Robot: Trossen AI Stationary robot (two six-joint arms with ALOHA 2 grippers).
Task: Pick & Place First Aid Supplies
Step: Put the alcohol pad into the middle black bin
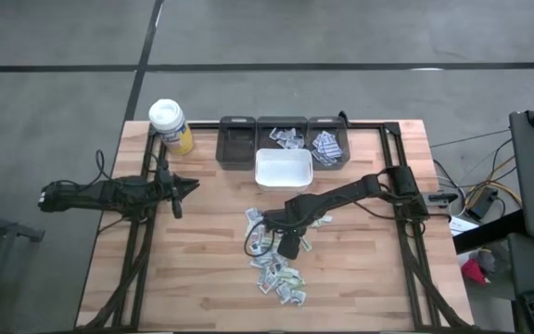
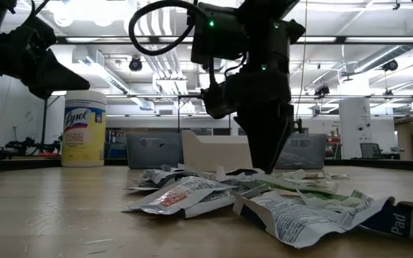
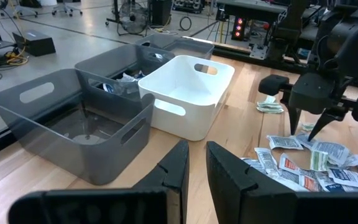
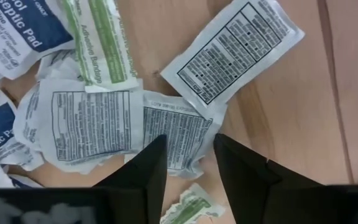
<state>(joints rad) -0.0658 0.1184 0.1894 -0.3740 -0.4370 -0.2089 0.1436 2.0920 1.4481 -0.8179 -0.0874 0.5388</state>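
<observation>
Overhead, the right tool hangs over the packets heaped on the bench, short of the white bin; its wrist view shows the fingers apart above a printed packet, nothing clamped. Only the low view shows the bottle's label legibly. Left tool waits near the grey bins, fingers slightly parted, empty.
</observation>
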